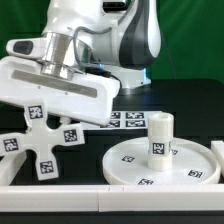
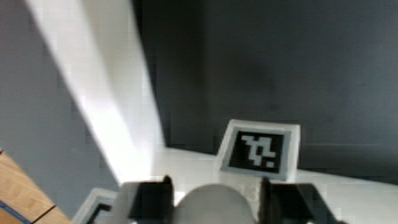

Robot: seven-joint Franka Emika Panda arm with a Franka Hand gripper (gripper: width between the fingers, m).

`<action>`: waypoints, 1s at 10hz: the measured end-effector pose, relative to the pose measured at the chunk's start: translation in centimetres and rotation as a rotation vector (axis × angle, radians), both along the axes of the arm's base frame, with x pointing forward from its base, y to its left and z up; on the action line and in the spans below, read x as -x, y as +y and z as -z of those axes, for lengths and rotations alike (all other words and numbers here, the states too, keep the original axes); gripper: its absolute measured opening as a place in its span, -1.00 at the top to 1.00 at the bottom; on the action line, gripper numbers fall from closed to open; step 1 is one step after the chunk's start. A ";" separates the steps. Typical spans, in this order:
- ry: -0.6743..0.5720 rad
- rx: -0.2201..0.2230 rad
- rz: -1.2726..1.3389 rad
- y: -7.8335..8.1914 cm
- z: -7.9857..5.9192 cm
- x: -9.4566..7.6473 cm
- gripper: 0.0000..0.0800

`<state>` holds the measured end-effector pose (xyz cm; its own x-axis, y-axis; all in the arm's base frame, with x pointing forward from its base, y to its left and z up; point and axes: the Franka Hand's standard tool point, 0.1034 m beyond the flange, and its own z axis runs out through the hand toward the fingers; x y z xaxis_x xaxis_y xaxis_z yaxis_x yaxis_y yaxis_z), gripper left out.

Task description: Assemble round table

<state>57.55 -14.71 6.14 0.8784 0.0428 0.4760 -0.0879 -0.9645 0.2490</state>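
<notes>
Leg upright on disc, exterior view's right; base at left. Tool straddles base arm, clamped on it.

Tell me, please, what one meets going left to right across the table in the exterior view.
Cross-shaped base, marker board, round disc with the leg standing on it.
</notes>
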 end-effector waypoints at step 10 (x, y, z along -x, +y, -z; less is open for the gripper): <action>0.003 -0.024 -0.003 2.0 1.3 -0.5 -0.59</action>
